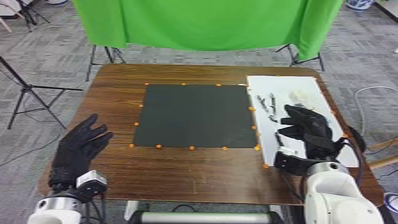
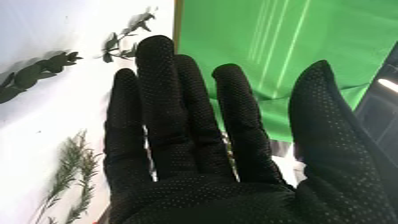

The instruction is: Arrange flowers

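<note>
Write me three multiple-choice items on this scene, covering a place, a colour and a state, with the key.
1. Where are the leafy sprigs?
A on the dark mat
B on the white sheet
C on the floor

2. What colour is the cloth beyond the table?
A green
B red
C blue

3. How is the right robot hand?
A in a fist
B gripping a vase
C open, fingers straight

1 B: they lie against the white surface.
2 A: bright green hangs past the far edge.
3 C: its fingers are extended, curled round nothing.

Bright overall; 1 white light (image 2: 388, 85) glaring; soft shadows beside leaves (image 2: 27, 76).
</note>
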